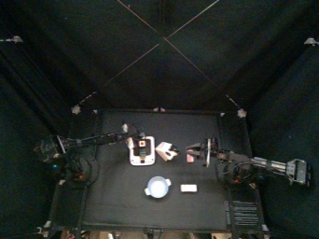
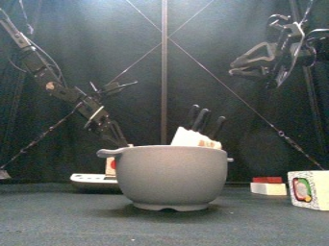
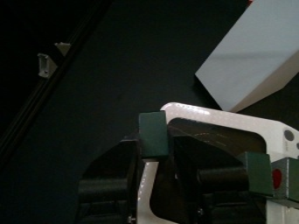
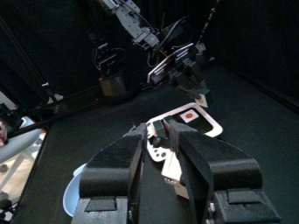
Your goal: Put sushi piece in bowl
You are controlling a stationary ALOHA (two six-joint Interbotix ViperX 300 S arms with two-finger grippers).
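The pale blue-grey bowl (image 1: 159,187) (image 2: 174,178) stands near the table's front middle. A white sushi piece (image 1: 188,188) (image 2: 309,189) with green and red lies just right of it. A red-topped piece (image 1: 191,155) (image 2: 267,185) lies farther back. My left gripper (image 1: 137,143) (image 3: 208,149) is open and hangs low over the white tray (image 1: 141,155) (image 3: 222,115), which holds a red-topped piece (image 4: 187,114). My right gripper (image 1: 204,149) (image 2: 280,53) (image 4: 163,140) hangs high above the table's right middle. Something white shows between its fingers; I cannot tell whether it is held.
A pale wedge-shaped thing (image 1: 169,147) (image 2: 195,139) (image 3: 251,61) stands between the tray and the right gripper, behind the bowl. Black curtains close the table in on all sides. The bowl also shows in the right wrist view (image 4: 73,194).
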